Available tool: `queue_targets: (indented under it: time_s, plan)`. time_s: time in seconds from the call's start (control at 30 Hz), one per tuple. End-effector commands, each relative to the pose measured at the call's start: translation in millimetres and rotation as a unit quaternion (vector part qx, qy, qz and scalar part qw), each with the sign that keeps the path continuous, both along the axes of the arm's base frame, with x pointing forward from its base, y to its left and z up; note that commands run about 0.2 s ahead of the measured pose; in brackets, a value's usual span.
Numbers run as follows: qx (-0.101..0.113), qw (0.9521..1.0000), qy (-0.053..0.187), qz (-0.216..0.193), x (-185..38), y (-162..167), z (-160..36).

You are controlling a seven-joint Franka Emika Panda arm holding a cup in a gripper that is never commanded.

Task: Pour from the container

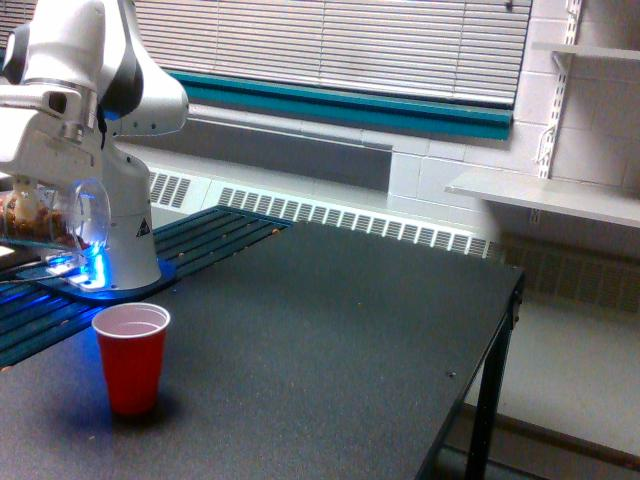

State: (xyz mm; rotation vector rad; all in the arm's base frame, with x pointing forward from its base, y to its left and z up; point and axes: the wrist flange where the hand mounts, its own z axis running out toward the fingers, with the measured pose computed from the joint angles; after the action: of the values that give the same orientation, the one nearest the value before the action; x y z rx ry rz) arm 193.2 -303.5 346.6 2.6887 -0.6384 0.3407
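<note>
While it's lying pretty much on its side up at about 9 o'clock in the exterior view, the container (55, 212) has its open mouth facing the exterior view's right, with brown crumbly bits showing through the clear wall. The gripper (40, 180) is clamped around it from above, well clear of the desk (330, 340). Down at roughly 7 o'clock a red cup (131, 357) stands upright on the desk, below the container's mouth and slightly to its right.

single exterior cam; slightly above the table (330, 330), mid-range, facing the blinds (330, 45); arm (75, 120) cropped at exterior view's left
</note>
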Motion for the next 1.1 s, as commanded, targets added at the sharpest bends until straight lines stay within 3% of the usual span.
queue_targets:
  time_s: [0.03,1.1]
  plan:
    - [-0.006,0.9998,-0.007,-0.017,3,2,-1.7]
    - [-0.047,0.9988,0.016,0.005,35,7,1.9]
